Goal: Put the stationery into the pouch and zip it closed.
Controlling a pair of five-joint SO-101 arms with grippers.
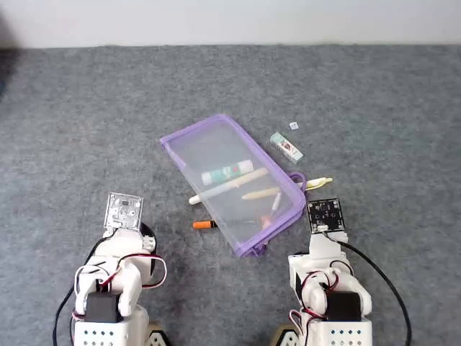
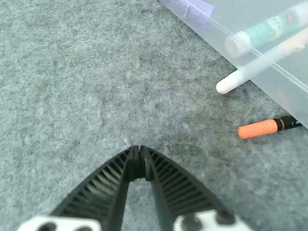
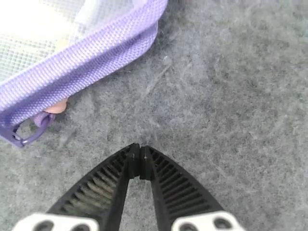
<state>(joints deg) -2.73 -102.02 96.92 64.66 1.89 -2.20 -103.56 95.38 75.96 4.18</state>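
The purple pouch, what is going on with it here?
Nothing is being handled at this moment. The left gripper and the right gripper are both shut and empty, over the grey carpet near the pouch. A green-and-white tube and a white pen show through the pouch, but I cannot tell if they are inside or under it. An orange-capped pen sticks out at its edge, and an eraser lies apart from it.

We see a grey felt carpet (image 1: 79,122) spread under everything, its nap fuzzy and mottled with paler flecks where we look at it up close. Along the carpet's far edge a plain white wall (image 1: 230,21) meets it in a straight line. At the carpet's far left corner sits a dark shape (image 1: 4,72), too cut off for us to name.
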